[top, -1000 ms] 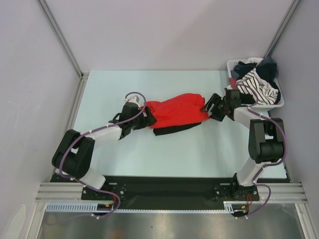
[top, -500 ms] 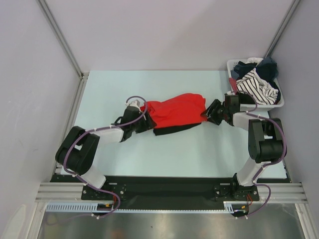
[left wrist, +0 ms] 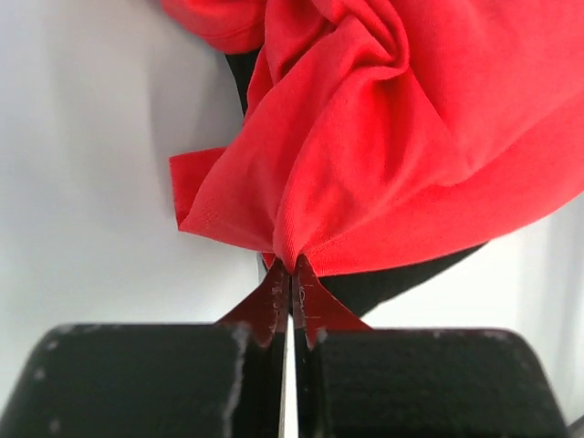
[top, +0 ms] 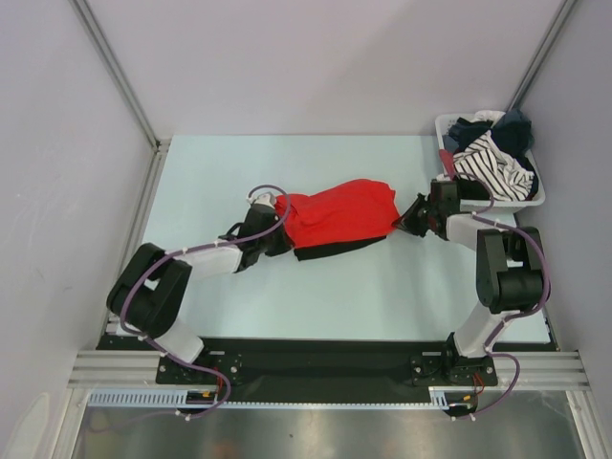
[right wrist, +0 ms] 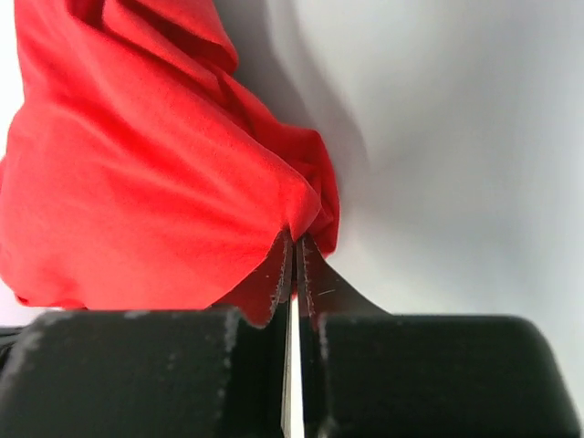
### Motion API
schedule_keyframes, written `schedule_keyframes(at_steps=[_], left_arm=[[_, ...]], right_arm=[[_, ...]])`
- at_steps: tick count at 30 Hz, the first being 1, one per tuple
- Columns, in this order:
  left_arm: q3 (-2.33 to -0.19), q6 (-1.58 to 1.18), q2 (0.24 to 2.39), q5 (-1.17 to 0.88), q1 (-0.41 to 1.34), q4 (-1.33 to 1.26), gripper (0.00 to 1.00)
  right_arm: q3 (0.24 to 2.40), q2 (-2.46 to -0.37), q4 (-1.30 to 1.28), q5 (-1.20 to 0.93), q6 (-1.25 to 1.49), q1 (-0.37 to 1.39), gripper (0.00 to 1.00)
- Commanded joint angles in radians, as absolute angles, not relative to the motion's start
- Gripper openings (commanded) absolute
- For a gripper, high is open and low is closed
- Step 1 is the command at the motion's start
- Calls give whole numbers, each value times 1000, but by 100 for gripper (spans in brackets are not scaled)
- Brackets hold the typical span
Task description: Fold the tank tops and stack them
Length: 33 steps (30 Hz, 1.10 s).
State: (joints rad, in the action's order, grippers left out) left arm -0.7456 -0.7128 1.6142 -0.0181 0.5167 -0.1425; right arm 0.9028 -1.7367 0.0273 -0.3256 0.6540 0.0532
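The pale table [top: 287, 296] fills most of the top view, with both arm bases bolted at its near edge. Near its middle lies the red tank top [top: 339, 215], bunched into a long wrinkled mass that runs left to right, its right end a little farther than its left. The black tank top [top: 325, 252] lies under it and shows only as a dark strip along the red one's near edge; the two are touching. At the far right corner stands a white basket [top: 538, 199] heaped with other clothes [top: 490, 158], among them a black-and-white striped piece and some dark ones.

The left arm reaches in from the near left and the right arm bends in from the near right, so that they meet the red garment at opposite ends. The left gripper [left wrist: 290, 274] is closed tight on the red tank top's left edge, the cloth gathered to a point between its fingers [left wrist: 265, 310]. The black fabric passes just beside that pinch, and from the wrist view it is hard to say whether any of it is caught as well. The right gripper [right wrist: 294, 248] is likewise clamped fully closed on a small fold at the red top's right end, with only red cloth showing between the jaws.
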Motion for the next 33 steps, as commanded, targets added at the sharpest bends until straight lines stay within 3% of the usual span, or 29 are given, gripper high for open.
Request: schedule_keyframes(at_steps=[1,21,23,25,26,29,30,33], left_arm=[[-785,-680,1511,69,535,-61,0],[-723,-752,1328,86,687,80,1],[-700,-762,1335,100,703,86,3],[-672,-781,1339,104,706,89,11],[-661,-788,1333,123,713,92,18],[-624,-807,1278,156,722,110,53],[-618,-811,1260,191,723,124,65],[-641,-790,1191,254,723,202,72]], right_arm=[[968,-1652,-95,-207,592,64,0],[950,-1506,-219,-120,555,63,0],[940,-1529,-216,-123,552,60,12],[930,-1551,-213,-133,554,51,21],[925,-1558,-210,-132,555,52,38],[905,-1537,-193,-98,563,51,59],[905,-1517,-190,-86,561,52,61],[936,-1493,-193,-98,557,55,61]])
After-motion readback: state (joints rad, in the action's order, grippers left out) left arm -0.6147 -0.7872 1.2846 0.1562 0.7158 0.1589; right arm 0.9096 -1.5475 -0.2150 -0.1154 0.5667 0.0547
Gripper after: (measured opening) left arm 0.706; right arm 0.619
